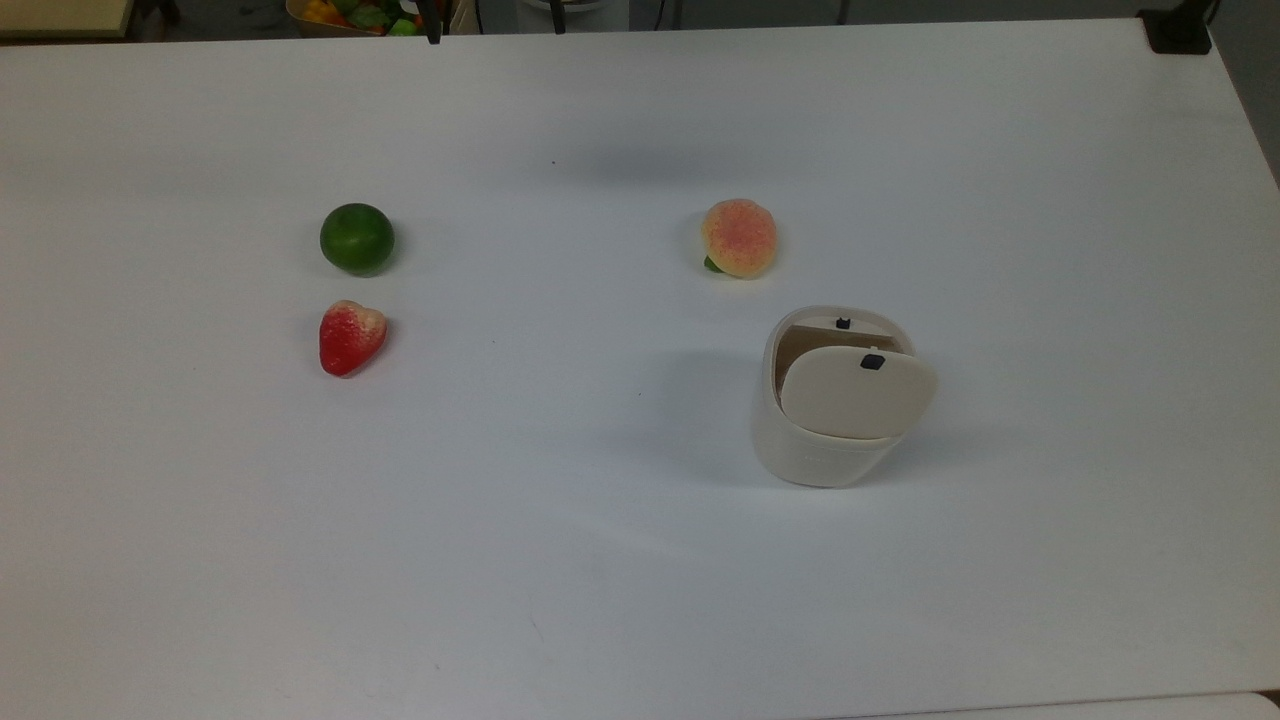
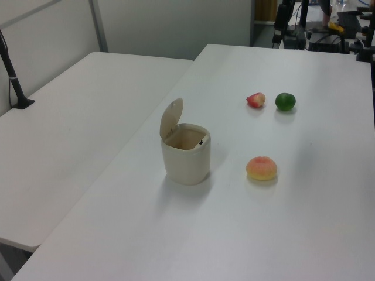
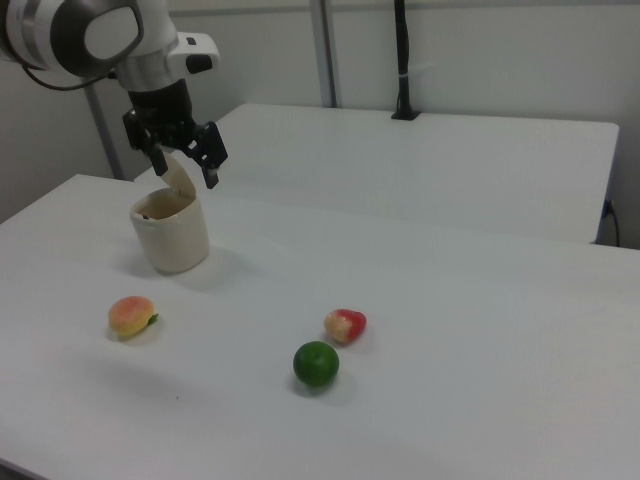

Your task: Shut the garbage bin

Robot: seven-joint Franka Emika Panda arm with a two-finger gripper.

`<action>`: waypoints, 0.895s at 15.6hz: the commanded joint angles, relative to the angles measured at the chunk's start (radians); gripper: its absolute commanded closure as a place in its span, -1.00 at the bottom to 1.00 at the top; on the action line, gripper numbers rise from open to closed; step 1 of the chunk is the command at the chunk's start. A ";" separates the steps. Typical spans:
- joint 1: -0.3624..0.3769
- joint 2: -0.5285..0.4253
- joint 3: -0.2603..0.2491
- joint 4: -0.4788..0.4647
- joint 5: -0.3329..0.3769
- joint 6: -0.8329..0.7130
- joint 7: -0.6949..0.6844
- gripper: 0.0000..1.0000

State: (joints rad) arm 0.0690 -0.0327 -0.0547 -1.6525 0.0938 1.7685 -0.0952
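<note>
— Where is the small cream-white plastic garbage bin (image 1: pixel 815 440) with the rounded-square body?

— On the white table (image 1: pixel 600 560), toward the top view's right. Its flat hinged lid (image 1: pixel 857 393) stands raised, so the mouth is uncovered; a small black tab (image 1: pixel 872 362) sits on the lid and another dark tab on the far inner rim. In the left view the lid (image 2: pixel 171 117) rises on the left view's left edge of the bin (image 2: pixel 186 155).

— And the arm?

— In the right view the black two-finger gripper (image 3: pixel 184 161) hangs above the bin (image 3: pixel 172 233), its fingers (image 3: pixel 213 158) spread apart and grasping nothing, the raised lid (image 3: pixel 181 181) seen between them. I cannot tell whether a finger touches it.

— What lies around?

— A pink-and-yellow toy peach (image 1: pixel 739 237) just beyond the bin in the top view. Well apart, toward the top view's left, a red strawberry (image 1: pixel 351 337) with a round green lime (image 1: pixel 357 238) near it. A second white table (image 2: pixel 76 129) stands beside the first in the left view.
</note>
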 commanded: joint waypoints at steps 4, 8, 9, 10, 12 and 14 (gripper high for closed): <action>0.020 -0.004 -0.016 -0.009 -0.016 0.019 -0.011 -1.00; 0.020 -0.004 -0.016 -0.009 -0.014 0.014 -0.009 -1.00; 0.021 -0.004 -0.016 -0.009 -0.014 0.016 -0.011 -1.00; 0.022 -0.004 -0.016 -0.010 -0.014 0.017 -0.011 -1.00; 0.022 -0.004 -0.016 -0.015 -0.014 0.019 -0.014 -1.00; 0.022 -0.004 -0.016 -0.015 -0.014 0.020 -0.021 -1.00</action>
State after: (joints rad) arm 0.0691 -0.0318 -0.0547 -1.6542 0.0938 1.7685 -0.0960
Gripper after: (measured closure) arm 0.000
